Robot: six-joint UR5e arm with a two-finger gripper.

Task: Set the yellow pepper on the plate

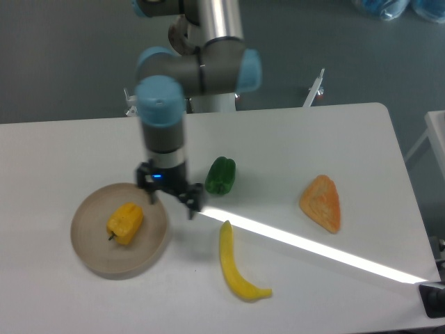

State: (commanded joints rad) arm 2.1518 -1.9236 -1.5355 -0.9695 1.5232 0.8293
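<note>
The yellow pepper lies on its side in the middle of the tan round plate at the left of the table, its dark stem pointing to the lower left. My gripper hangs above the table just past the plate's right rim, between the plate and the green pepper. Its fingers are spread apart and hold nothing. It does not touch the yellow pepper.
A green pepper sits just right of the gripper. A long curved yellow piece lies below it near the front. An orange triangular wedge lies at the right. A bright strip of light crosses the white table.
</note>
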